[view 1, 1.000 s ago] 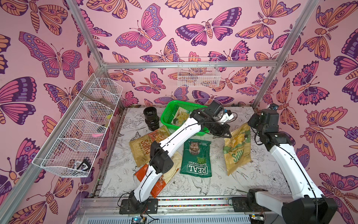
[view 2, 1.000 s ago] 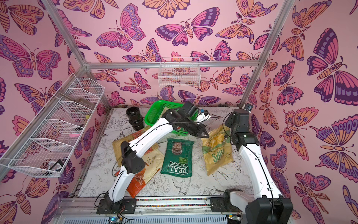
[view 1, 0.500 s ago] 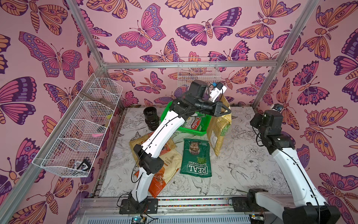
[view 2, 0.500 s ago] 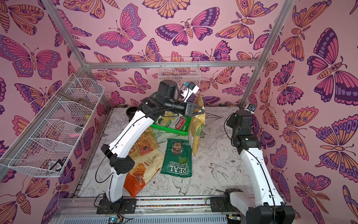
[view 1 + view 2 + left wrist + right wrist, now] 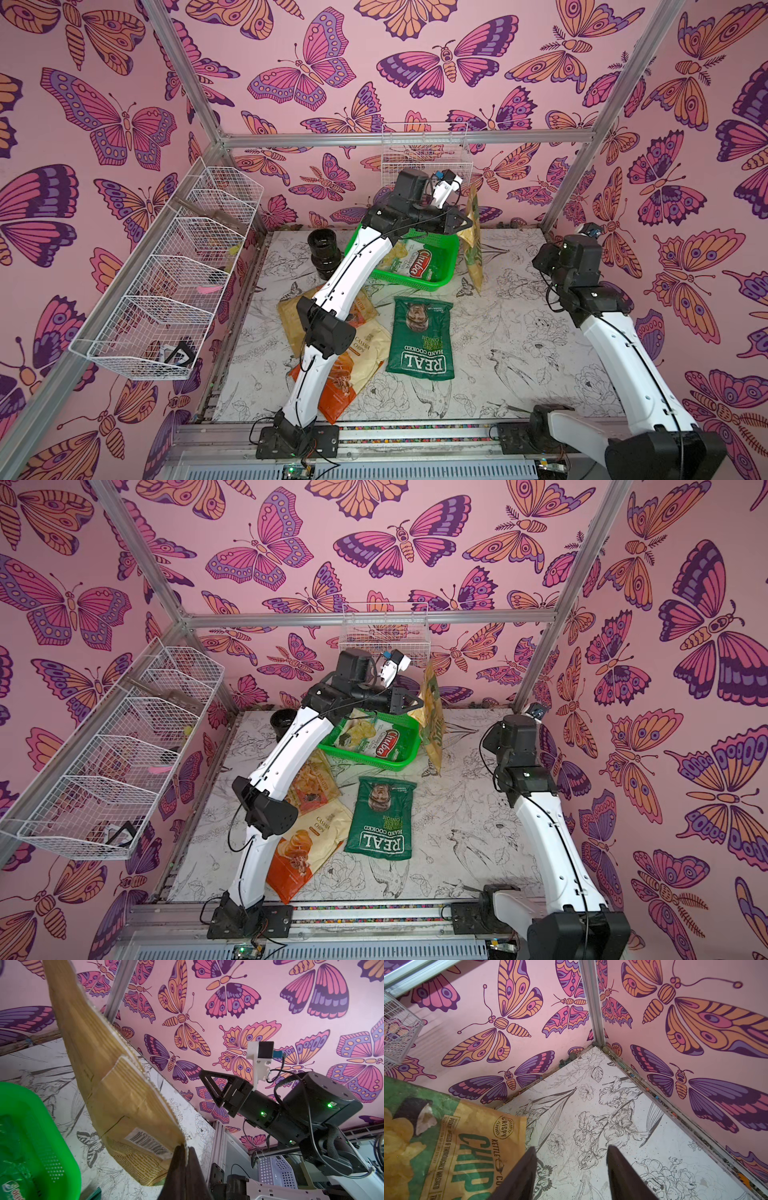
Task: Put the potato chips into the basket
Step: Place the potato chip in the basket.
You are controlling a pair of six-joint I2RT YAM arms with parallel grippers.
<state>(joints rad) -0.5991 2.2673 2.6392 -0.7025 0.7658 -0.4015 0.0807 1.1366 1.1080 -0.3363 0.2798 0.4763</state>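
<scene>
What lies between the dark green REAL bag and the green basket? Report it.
Nothing but a narrow strip of bare table; the REAL bag and the basket rim lie apart, shown in both top views.

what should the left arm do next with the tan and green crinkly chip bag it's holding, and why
Probably carry it sideways until it is over the bright green perforated plastic basket, then lower it. The left gripper is shut on the tan and green crinkly chip bag, which hangs upright beside the basket's outer wall, not above its opening.
</scene>
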